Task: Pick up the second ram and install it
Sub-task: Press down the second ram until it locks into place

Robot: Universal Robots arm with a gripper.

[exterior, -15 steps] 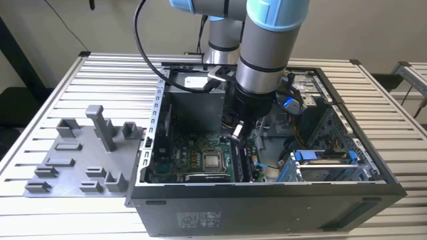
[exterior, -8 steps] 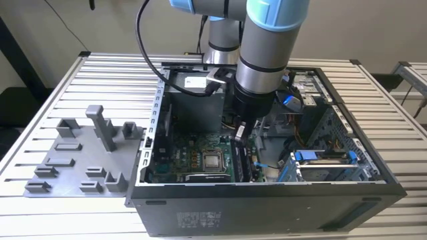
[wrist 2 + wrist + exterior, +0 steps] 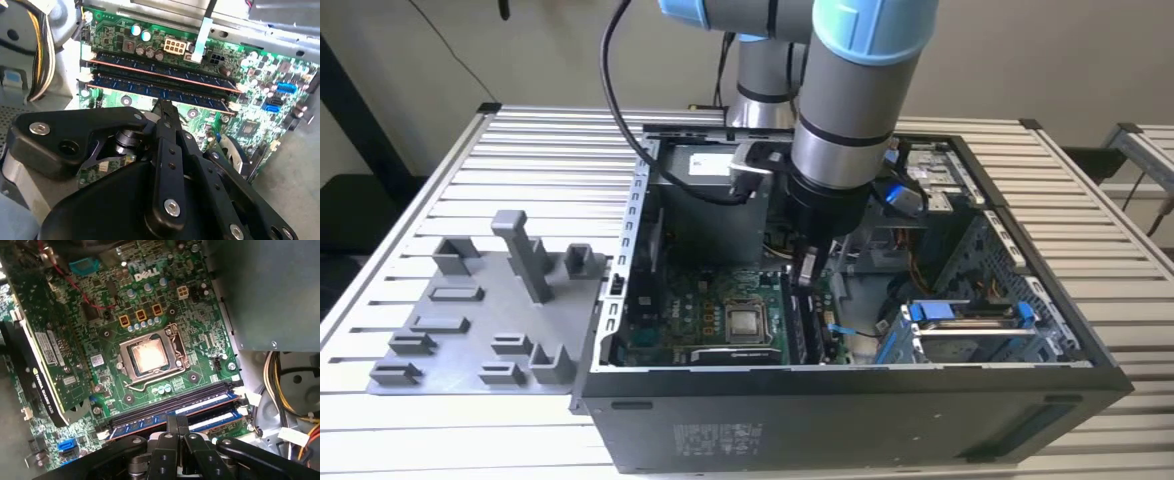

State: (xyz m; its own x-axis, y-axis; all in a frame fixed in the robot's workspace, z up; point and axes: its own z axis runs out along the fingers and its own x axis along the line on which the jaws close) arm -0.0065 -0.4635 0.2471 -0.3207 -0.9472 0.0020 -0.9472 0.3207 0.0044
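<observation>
Inside the case [image 3: 1067, 370], the gripper [image 3: 164, 107] sits right over the motherboard's [image 3: 150, 315] slots, jaws together, tip on the second ram [image 3: 165, 92].

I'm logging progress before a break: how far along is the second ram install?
Done: the first ram sits in its slot, and the second ram already stands in the slot beside it. In hand: the gripper is at the second ram's top edge, inside the case. Left: I cannot tell whether it is fully seated.
</observation>
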